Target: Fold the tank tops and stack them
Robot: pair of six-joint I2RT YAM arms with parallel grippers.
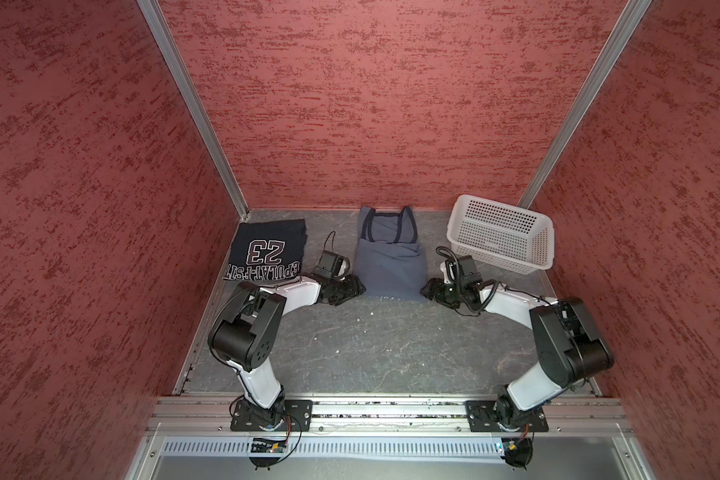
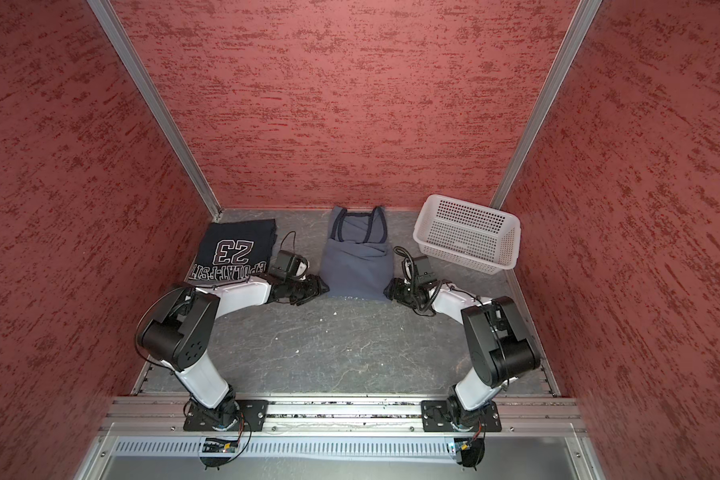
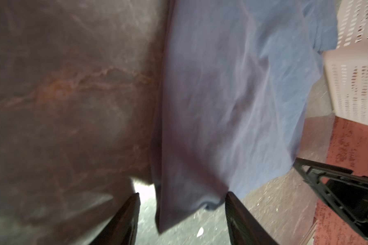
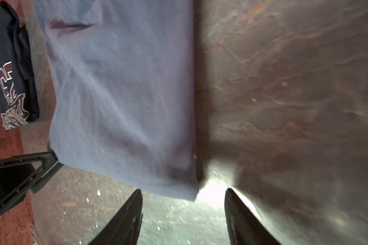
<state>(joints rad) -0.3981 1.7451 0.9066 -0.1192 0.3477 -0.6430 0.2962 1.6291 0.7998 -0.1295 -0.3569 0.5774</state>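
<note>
The left gripper (image 1: 360,289) and right gripper (image 1: 425,289) are seen with jaws spread, nothing clamped, at the near corners of the slate blue-grey tank top (image 1: 391,266), which is laid mid-table with its straps toward the far wall. Beyond, a folded navy "23" tank top (image 1: 267,253) is laid at far left and a white perforated basket (image 1: 495,245) is set at far right.

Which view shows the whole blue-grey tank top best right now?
A top view: the blue-grey tank top shows whole in both, straps at the far end. Each wrist view gives only a blurred close-up of its near part.
</note>
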